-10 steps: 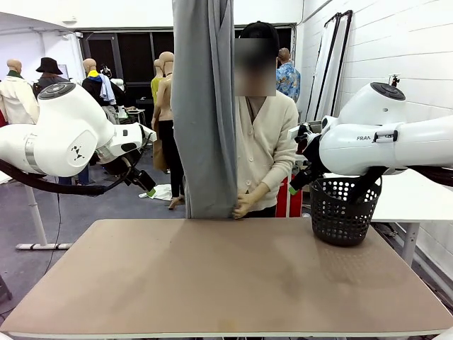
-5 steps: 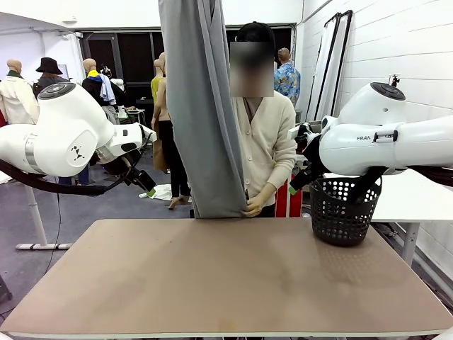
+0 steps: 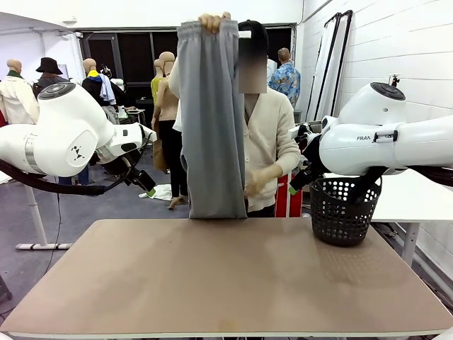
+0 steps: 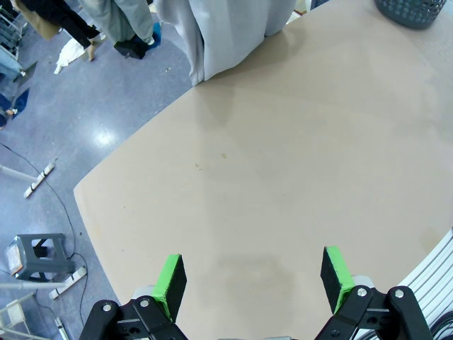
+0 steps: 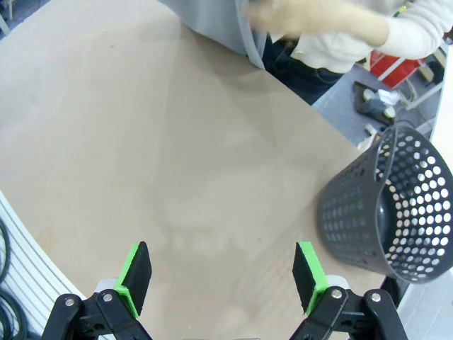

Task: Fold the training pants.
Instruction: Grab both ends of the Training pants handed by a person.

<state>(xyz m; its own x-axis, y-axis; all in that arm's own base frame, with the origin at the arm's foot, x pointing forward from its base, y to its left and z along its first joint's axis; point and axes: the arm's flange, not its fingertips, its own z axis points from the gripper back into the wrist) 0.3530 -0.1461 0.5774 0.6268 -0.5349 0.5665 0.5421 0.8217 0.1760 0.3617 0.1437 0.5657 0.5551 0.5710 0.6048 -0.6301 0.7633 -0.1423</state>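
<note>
The training pants (image 3: 211,120) are light grey and hang upright at the far side of the table, held by the person. One hand (image 3: 212,21) grips the gathered waistband up high, the other hand (image 3: 258,180) touches the hanging legs lower down. The pants' lower end reaches the table's far edge (image 4: 219,42) (image 5: 212,21). My left gripper (image 4: 251,278) stands open above the bare table, nothing between its green pads. My right gripper (image 5: 221,273) is also open over the table, empty. In the front view my left gripper (image 3: 145,185) hovers at the left, and my right gripper (image 3: 299,180) at the right, both well off the pants.
A dark perforated basket (image 3: 345,209) (image 5: 393,212) stands at the table's far right corner. The tan tabletop (image 3: 226,273) spreads between the arms. The person in a cream cardigan (image 3: 272,145) stands behind the far edge.
The person has lowered the pants, so the waistband and the holding hand have come into view at the top. The other hand has risen from the table edge. Both arms stayed still.
</note>
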